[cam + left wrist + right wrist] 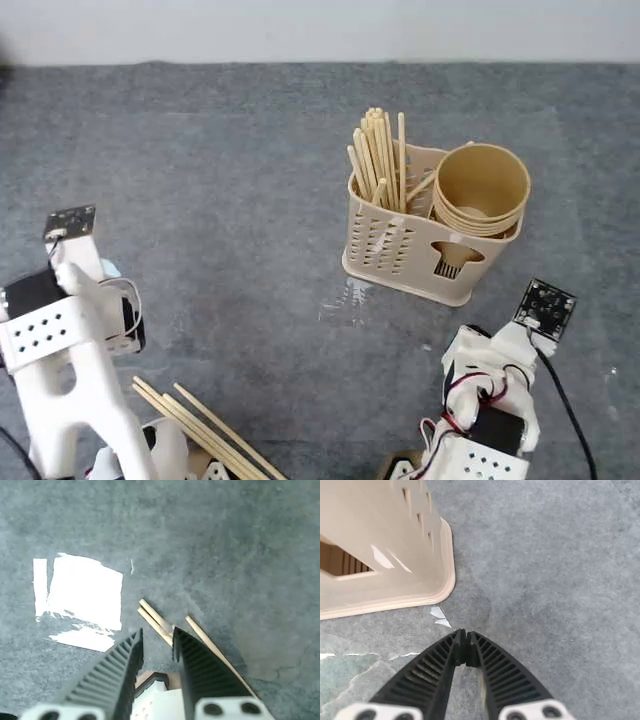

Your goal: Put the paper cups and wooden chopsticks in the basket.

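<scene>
- Grey felt-like mat (200, 180) covers your table; the beige slotted plastic basket (400, 250) stands at about 2 o'clock from the centre of the high view.
- Done: the stack of tan paper cups (485, 185) sits in the basket's 3 o'clock compartment, and a bundle of upright wooden chopsticks (378, 150) in its 9 o'clock one.
- Left: several loose wooden chopsticks (200, 425) lie on the mat at 7 o'clock.
- Your left gripper (156, 642) hangs over their ends, jaws slightly apart and empty.
- Your right gripper (466, 647) is closed on nothing, near the basket's corner.
</scene>
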Action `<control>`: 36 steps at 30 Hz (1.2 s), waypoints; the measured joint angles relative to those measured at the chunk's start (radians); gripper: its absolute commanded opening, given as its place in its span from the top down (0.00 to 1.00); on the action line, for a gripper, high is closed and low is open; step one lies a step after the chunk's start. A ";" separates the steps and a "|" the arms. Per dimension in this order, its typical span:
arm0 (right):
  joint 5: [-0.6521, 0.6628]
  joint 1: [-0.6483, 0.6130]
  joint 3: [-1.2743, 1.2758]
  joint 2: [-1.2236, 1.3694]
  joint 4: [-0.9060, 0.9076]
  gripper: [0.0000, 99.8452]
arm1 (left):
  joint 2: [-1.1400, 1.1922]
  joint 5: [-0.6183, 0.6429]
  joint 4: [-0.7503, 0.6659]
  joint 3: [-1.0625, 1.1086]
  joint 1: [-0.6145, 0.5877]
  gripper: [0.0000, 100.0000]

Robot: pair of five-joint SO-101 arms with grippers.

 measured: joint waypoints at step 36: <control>0.000 0.000 0.000 0.000 0.000 0.99 | 0.793 -0.114 0.015 -0.230 -0.031 0.76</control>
